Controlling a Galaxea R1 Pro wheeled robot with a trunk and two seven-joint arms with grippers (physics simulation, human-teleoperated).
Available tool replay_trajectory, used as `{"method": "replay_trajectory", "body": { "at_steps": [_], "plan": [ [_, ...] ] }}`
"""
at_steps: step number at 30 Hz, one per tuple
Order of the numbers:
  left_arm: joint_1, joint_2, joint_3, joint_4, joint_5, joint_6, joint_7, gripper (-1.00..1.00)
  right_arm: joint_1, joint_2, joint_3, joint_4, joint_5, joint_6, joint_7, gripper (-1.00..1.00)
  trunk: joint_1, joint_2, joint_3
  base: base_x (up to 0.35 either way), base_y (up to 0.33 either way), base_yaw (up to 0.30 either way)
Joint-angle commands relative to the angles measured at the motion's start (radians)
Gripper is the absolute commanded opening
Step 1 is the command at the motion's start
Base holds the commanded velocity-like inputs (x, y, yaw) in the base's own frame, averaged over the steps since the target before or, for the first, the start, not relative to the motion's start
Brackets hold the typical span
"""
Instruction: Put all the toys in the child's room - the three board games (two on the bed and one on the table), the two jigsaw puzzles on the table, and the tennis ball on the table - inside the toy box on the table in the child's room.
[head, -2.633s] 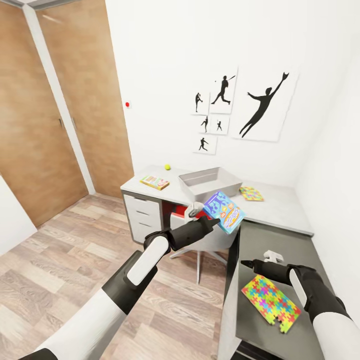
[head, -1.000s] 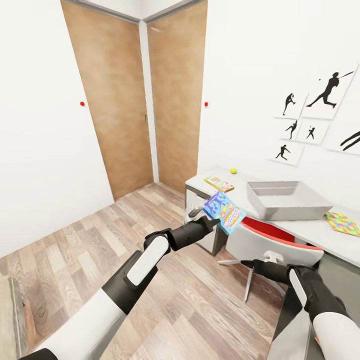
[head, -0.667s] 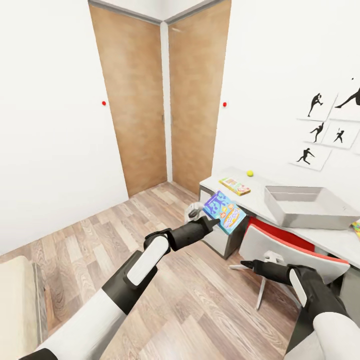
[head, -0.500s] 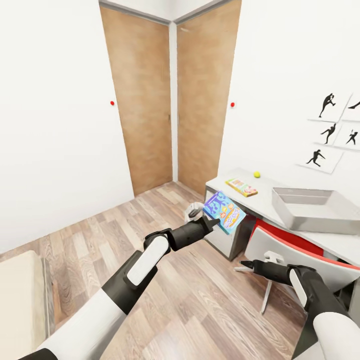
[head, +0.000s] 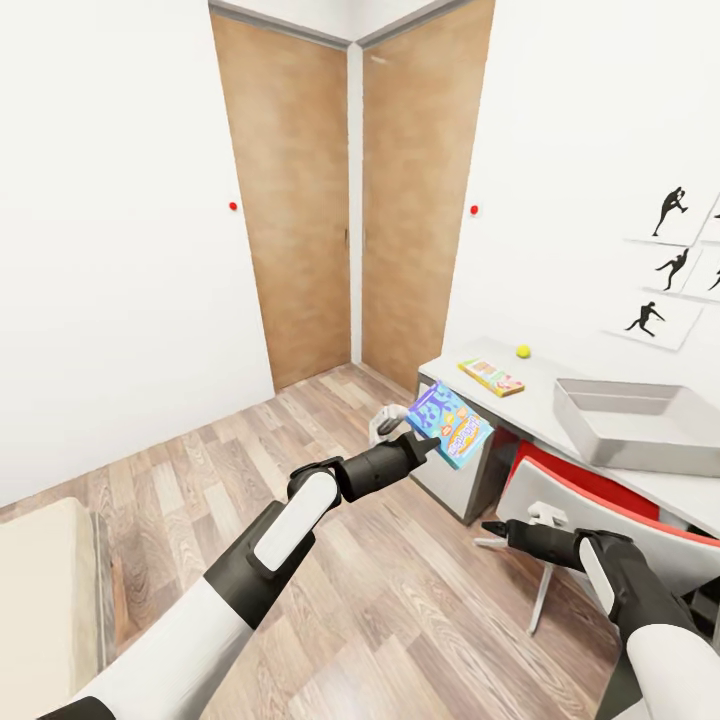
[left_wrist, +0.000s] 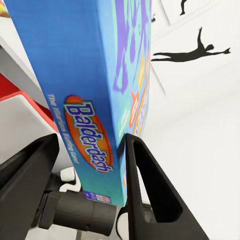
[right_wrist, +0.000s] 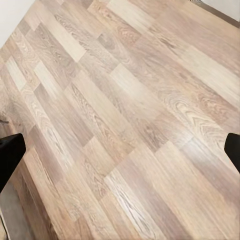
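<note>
Clamping the blue, colourfully printed Balderdash board game (head: 449, 424), the left pincer (head: 412, 443) holds it tilted.

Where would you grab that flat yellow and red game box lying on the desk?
Probably by its two long thin edges, coming straight down from above. The yellow and red game box lies flat on the pale desk top, so only its narrow sides offer anything to pinch. The tennis ball sits apart from it and the toy box stands well clear.

Blue board game (head: 449, 424) (tilted) in left gripper (head: 412, 437)
</note>
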Motion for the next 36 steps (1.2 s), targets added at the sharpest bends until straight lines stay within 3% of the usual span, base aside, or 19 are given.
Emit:
{"method": "replay_trajectory", "body": {
  "at_steps": [1,36],
  "plan": [
    [-0.001,0.000,0.000,0.000,0.003,0.004,-0.001,-1.00,-0.001,0.000,-0.003,-0.001,-0.005,0.008,0.001,1.00,0.001,-0.002,-0.002,0.152,0.000,0.012],
    [-0.001,0.001,-0.001,0.000,0.000,0.002,-0.004,-1.00,-0.001,-0.002,-0.003,-0.009,-0.004,0.008,0.001,1.00,0.001,-0.002,-0.002,0.309,0.000,0.002]
  ]
}}
